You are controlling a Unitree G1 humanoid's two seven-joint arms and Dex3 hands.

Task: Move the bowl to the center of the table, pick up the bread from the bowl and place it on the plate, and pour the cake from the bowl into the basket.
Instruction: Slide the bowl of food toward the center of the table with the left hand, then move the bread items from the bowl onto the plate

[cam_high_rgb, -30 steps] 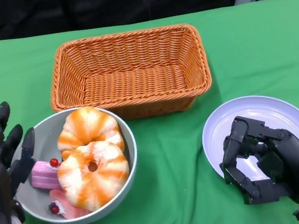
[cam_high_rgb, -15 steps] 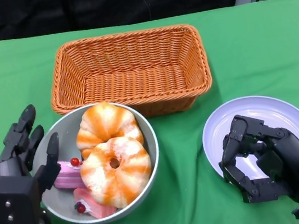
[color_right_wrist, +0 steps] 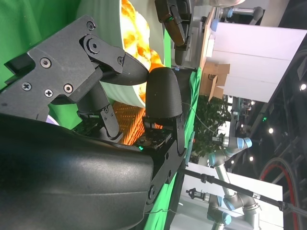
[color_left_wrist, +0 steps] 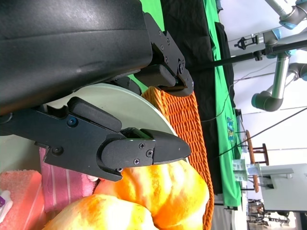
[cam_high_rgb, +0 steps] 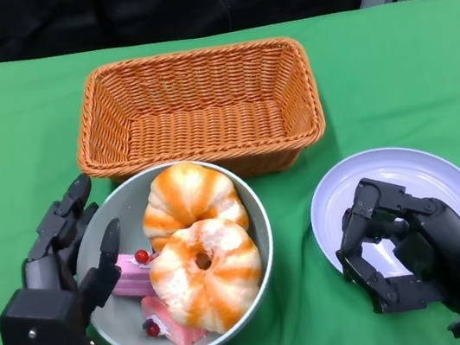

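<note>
A grey bowl [cam_high_rgb: 119,314] sits at the front left, just before the wicker basket [cam_high_rgb: 198,112]. Two orange-striped round breads [cam_high_rgb: 206,272] fill it, one [cam_high_rgb: 191,194] behind the other. Pink cake pieces [cam_high_rgb: 132,275] with red cherries lie at its left side. My left hand [cam_high_rgb: 60,274] straddles the bowl's left rim, with the thumb inside and the fingers outside. The left wrist view shows the bowl's rim [color_left_wrist: 120,103] and a bread [color_left_wrist: 163,191] close up. My right hand [cam_high_rgb: 405,254] hovers over the near part of the white plate [cam_high_rgb: 427,172], fingers curled in and holding nothing.
The basket holds nothing and stands at the table's back middle. Green cloth [cam_high_rgb: 293,241] lies bare between bowl and plate. The table's far edge runs behind the basket.
My left hand has slid the bowl to the right, toward the table's middle, with breads and cakes inside. The right hand has stayed put.
</note>
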